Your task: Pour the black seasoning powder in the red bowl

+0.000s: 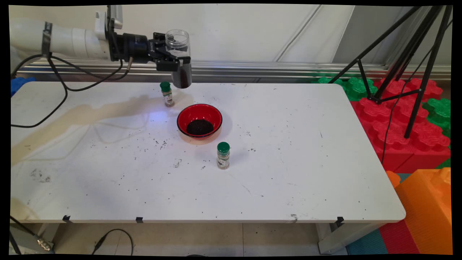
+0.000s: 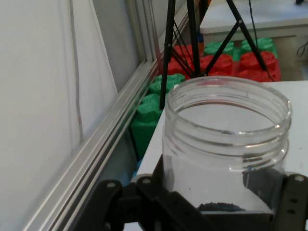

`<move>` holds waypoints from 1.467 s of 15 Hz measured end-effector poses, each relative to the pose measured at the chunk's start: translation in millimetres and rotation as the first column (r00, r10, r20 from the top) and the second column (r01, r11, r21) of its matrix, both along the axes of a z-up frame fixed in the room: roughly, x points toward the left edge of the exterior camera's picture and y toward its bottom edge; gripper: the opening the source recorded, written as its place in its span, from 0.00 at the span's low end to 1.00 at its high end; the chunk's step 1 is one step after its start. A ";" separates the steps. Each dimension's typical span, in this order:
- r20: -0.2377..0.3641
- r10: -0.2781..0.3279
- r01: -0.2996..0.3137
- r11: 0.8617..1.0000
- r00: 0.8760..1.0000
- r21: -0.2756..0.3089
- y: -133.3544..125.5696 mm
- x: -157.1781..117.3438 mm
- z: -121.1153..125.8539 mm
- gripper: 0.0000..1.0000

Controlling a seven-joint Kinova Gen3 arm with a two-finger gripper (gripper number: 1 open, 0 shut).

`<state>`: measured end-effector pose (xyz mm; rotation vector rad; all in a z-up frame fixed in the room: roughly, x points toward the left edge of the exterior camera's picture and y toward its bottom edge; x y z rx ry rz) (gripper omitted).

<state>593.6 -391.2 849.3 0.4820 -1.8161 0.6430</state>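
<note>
Hand (image 1: pixel 172 59) clamps clear jar (image 1: pixel 179 57) upright, upper centre of frame, above bench (image 1: pixel 288 173). Dark grains left inside. Risk: any tilt spills them outside red bowl (image 1: pixel 199 120), centre frame.

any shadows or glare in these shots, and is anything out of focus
Main view: the white arm and the clear plastic jar in the pincer cast a soft tan shadow across the white table, running left past the far green-capped spice bottle; the red bowl looks sharp. Hand view: thin highlights glint on the jar's threaded rim, while the red and green foam blocks behind look soft.
</note>
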 end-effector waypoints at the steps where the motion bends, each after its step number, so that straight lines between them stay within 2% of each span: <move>1: 0.012 -0.004 0.004 1.000 1.000 -0.012 -3.8 -0.6 -1.3 0.00; 6: 0.076 -0.031 0.036 0.997 0.997 -0.065 -16.7 -4.4 -9.1 0.00; 9: 0.134 -0.055 0.069 0.992 0.990 -0.108 -22.0 -7.6 -14.4 0.00; 18: 0.275 -0.106 0.165 0.966 0.956 -0.200 -27.0 -15.0 -26.3 0.00; 22: 0.340 -0.126 0.215 0.947 0.932 -0.240 -26.3 -18.6 -31.1 0.00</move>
